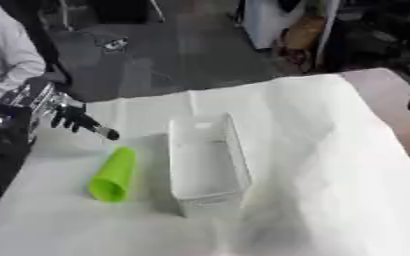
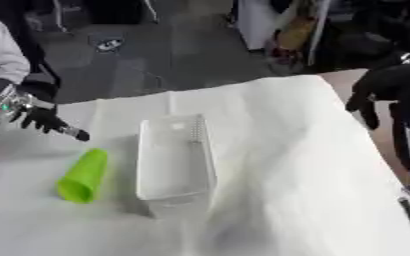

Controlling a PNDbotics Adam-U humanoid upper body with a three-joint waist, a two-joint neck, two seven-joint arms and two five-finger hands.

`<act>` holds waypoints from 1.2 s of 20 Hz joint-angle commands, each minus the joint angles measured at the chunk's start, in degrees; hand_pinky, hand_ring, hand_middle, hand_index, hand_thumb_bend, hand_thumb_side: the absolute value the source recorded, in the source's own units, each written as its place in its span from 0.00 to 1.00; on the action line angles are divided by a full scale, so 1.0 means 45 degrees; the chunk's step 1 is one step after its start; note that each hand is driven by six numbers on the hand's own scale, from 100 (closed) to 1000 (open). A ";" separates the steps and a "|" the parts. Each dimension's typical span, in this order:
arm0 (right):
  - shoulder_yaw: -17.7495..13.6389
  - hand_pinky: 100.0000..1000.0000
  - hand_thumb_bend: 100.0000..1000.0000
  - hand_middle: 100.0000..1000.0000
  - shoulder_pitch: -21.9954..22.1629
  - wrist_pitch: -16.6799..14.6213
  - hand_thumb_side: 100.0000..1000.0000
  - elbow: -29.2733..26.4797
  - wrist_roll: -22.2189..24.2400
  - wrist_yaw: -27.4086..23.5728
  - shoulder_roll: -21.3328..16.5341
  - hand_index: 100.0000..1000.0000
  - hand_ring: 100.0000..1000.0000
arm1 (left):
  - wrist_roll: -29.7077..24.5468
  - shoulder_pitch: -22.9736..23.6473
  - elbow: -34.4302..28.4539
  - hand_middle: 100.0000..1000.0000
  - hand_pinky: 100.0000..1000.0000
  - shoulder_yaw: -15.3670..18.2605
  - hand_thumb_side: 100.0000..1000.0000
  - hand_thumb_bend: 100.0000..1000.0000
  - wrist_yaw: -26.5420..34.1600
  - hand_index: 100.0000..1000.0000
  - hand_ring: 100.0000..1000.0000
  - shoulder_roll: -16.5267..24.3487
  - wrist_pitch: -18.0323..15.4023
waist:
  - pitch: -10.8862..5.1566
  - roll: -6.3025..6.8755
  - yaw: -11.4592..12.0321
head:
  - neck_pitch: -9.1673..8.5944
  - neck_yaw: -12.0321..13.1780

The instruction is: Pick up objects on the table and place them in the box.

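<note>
1. Item to be moved: a green cup [image 1: 113,175] lies on its side on the white-covered table [image 1: 331,165], its open mouth toward the near edge and its narrower base pointing away. It sits just beside the left wall of the white box [image 1: 207,165], apart from it, with a strip of cloth between.

2. Receptacle: the box stands upright with its long axis running away from the viewer. No contents can be made out inside.

3. Left hand [image 1: 75,121]: raised above the table beyond the cup's base, not touching it. One dark finger extends down toward the cup; whether the others are curled or straight cannot be told.

4. Right hand [image 2: 376,95]: at the table's far right edge, well apart from cup and box, fingers hanging loosely downward and holding nothing.

5. Handling judgement: the cup looks like thin, smooth plastic, so probably light, fairly stiff and somewhat slippery. Being tapered and on its side, it is likely to roll or skid if nudged (most likely in an arc, given the taper).

6. Recommended hold: across the mid-body, thumb on one side and fingers on the other, coming from above. The rim is wider and may flex.

7. Risk: knocking the cup against the box wall.
</note>
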 commanded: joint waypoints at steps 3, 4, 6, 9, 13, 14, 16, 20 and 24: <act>-0.0004 0.00 0.00 0.44 -0.0208 0.0042 0.71 -0.0128 0.0121 -0.0040 -0.0128 0.58 0.34 | -0.0467 -0.0454 0.0967 0.46 0.19 0.0258 1.00 0.83 -0.0658 0.54 0.36 -0.0204 -0.0797 | -0.0241 0.0044 -0.0065 | -0.0180 0.0112; 0.0000 0.00 0.00 0.44 -0.0222 0.0051 0.71 -0.0128 0.0135 -0.0049 -0.0129 0.58 0.34 | -0.0472 -0.0504 0.1161 0.46 0.18 0.0286 1.00 0.82 -0.0776 0.54 0.36 -0.0285 -0.0950 | -0.0242 0.0059 -0.0077 | -0.0182 0.0113; -0.0001 0.00 0.00 0.44 -0.0242 0.0062 0.71 -0.0128 0.0154 -0.0062 -0.0131 0.58 0.34 | -0.0475 -0.0564 0.1484 0.48 0.20 0.0340 1.00 1.00 -0.0982 0.56 0.37 -0.0402 -0.1204 | -0.0245 0.0079 -0.0099 | -0.0173 0.0111; -0.0005 0.00 0.00 0.44 -0.0257 0.0084 0.71 -0.0128 0.0170 -0.0059 -0.0126 0.58 0.34 | -0.0476 -0.0677 0.2092 0.49 0.21 0.0394 0.99 1.00 -0.1377 0.57 0.37 -0.0578 -0.1625 | -0.0266 0.0097 -0.0136 | -0.0126 0.0085; 0.0006 0.00 0.00 0.44 -0.0294 0.0102 0.71 -0.0128 0.0214 -0.0082 -0.0126 0.58 0.34 | -0.0476 -0.0832 0.2626 0.55 0.24 0.0489 1.00 1.00 -0.1953 0.59 0.40 -0.0822 -0.2022 | -0.0312 0.0117 -0.0202 | -0.0041 0.0066; 0.0009 0.00 0.00 0.44 -0.0297 0.0110 0.71 -0.0128 0.0229 -0.0088 -0.0128 0.58 0.34 | -0.0476 -0.0876 0.2716 0.57 0.25 0.0511 1.00 1.00 -0.2100 0.60 0.40 -0.0876 -0.2091 | -0.0325 0.0122 -0.0213 | -0.0024 0.0087; 0.0015 0.00 0.00 0.44 -0.0300 0.0132 0.71 -0.0128 0.0261 -0.0099 -0.0128 0.58 0.34 | -0.0476 -0.0941 0.2861 0.60 0.26 0.0575 1.00 1.00 -0.2352 0.61 0.41 -0.0976 -0.2201 | -0.0348 0.0130 -0.0226 | -0.0013 0.0115; 0.0025 0.00 0.00 0.44 -0.0314 0.0173 0.71 -0.0128 0.0322 -0.0131 -0.0129 0.58 0.34 | -0.0476 -0.0998 0.3022 0.66 0.27 0.0702 1.00 1.00 -0.2717 0.63 0.41 -0.1208 -0.2276 | -0.0407 0.0146 -0.0253 | 0.0030 0.0180; 0.0020 0.00 0.00 0.44 -0.0345 0.0210 0.71 -0.0128 0.0371 -0.0176 -0.0119 0.58 0.34 | -0.0476 -0.0920 0.3175 0.66 0.26 0.0783 1.00 1.00 -0.2886 0.63 0.41 -0.1428 -0.2203 | -0.0459 0.0158 -0.0294 | 0.0037 0.0234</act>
